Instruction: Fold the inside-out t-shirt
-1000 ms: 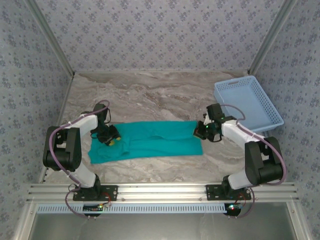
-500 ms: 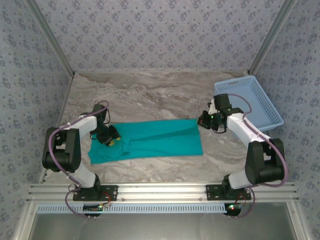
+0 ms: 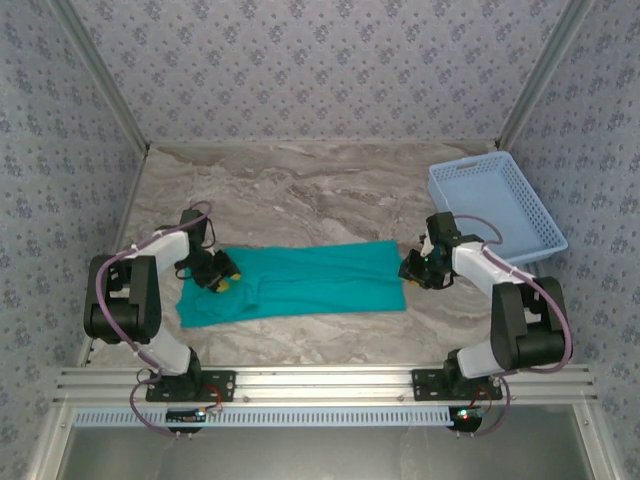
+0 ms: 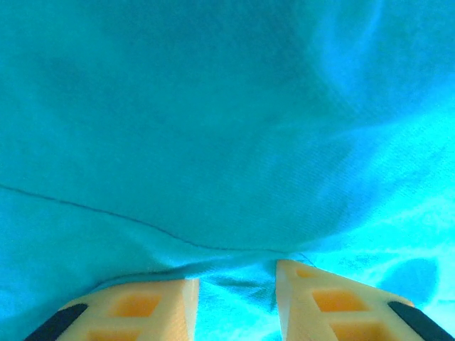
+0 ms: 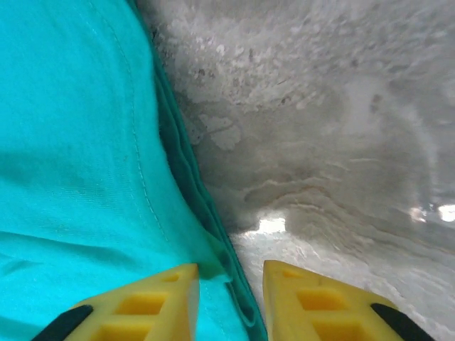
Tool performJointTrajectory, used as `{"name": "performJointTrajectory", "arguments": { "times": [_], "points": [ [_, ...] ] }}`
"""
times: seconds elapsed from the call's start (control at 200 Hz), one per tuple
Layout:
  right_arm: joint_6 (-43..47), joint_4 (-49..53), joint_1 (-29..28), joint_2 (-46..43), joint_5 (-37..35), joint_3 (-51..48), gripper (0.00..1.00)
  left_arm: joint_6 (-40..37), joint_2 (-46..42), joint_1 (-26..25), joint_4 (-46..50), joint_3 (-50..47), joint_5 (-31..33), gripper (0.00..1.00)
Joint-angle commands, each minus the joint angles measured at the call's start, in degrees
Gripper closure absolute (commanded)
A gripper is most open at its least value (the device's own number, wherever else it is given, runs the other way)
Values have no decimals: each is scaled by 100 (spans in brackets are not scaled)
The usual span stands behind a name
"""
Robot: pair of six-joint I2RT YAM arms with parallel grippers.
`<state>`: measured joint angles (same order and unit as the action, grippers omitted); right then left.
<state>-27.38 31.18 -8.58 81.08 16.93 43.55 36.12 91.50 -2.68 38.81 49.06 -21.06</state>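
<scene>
The inside-out t-shirt (image 3: 310,280) lies on the marble table as a flat teal band folded lengthwise, running left to right. My left gripper (image 3: 222,276) rests low on its left part. In the left wrist view its jaws (image 4: 237,284) stand open, with a soft ridge of the teal cloth (image 4: 213,128) lying across the gap. My right gripper (image 3: 410,268) sits at the shirt's right edge. There its jaws (image 5: 231,273) are open, and the layered hem of the shirt (image 5: 71,142) runs between the fingertips without being pinched.
A light blue mesh basket (image 3: 490,200) stands at the back right, just behind the right arm. Bare marble table (image 3: 330,190) stretches behind the shirt and lies to the right of its hem (image 5: 320,106). Patterned walls close in the table on three sides.
My right gripper has opened and let go of the shirt's right end. It rose toward the back, then came down beside the hem. The left arm has barely moved.
</scene>
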Motion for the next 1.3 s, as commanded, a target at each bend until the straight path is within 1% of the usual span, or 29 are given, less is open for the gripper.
{"name": "performJointTrajectory", "arguments": {
  "times": [0.0, 0.05, 0.14, 0.225, 0.315, 0.365, 0.41, 0.505, 0.545, 0.605, 0.74, 0.86, 0.925, 0.984, 1.054, 1.154, 1.229, 1.294],
  "points": [
    [245, 501, -319, -439, -639, 608, 64, -217, -196, -24, 637, 275, -188, 64],
    [272, 557, -593, -481, -839, 855, 64, -283, -293, -106, 756, 460, -130, 64],
    [283, 351, -1173, -301, -809, 1186, 64, -401, -313, -328, 792, 697, 112, 63],
    [25, -329, -1700, 101, -715, 1296, 63, -384, -79, -463, 682, 875, 300, 63],
    [-315, -1172, -2040, 642, -278, 1246, 64, -215, 173, -471, 368, 991, 307, 63],
    [-308, -1621, -2192, 960, -169, 1250, 65, -173, 305, -475, 215, 1048, 382, 63],
    [-184, -1903, -2350, 1267, -189, 1276, 66, -150, 439, -468, 118, 1100, 492, 63],
    [-7, -2466, -2619, 1734, -476, 1274, 66, -219, 789, -443, 48, 1219, 681, 63],
    [-30, -2527, -2595, 1864, -586, 1316, 66, -235, 918, -397, 39, 1229, 674, 63],
    [-47, -2567, -2455, 1974, -743, 1311, 66, -181, 1015, -312, -224, 1167, 706, 63],
    [48, -2541, -1944, 1957, -1064, 1019, 68, -211, 1131, -85, -464, 1070, 836, 63],
    [66, -2779, -1344, 1928, -885, 624, 69, -499, 1348, -26, -434, 1230, 770, 63],
    [109, -2845, -1158, 1918, -827, 531, 69, -605, 1381, -24, -461, 1272, 668, 63],
    [146, -2855, -1079, 1871, -882, 469, 69, -637, 1372, -24, -520, 1303, 450, 63],
    [259, -2835, -1030, 1758, -884, 449, 68, -608, 1282, -28, -484, 1375, 215, 63],
    [394, -2518, -958, 1454, -835, 611, 66, -505, 907, -25, -199, 1561, 89, 62],
    [452, -1993, -941, 1145, -807, 890, 64, -474, 507, -28, 96, 1671, 243, 62],
    [364, -1505, -1016, 819, -1102, 1036, 63, -496, 208, -29, 384, 1742, 471, 61]
  ]
}}
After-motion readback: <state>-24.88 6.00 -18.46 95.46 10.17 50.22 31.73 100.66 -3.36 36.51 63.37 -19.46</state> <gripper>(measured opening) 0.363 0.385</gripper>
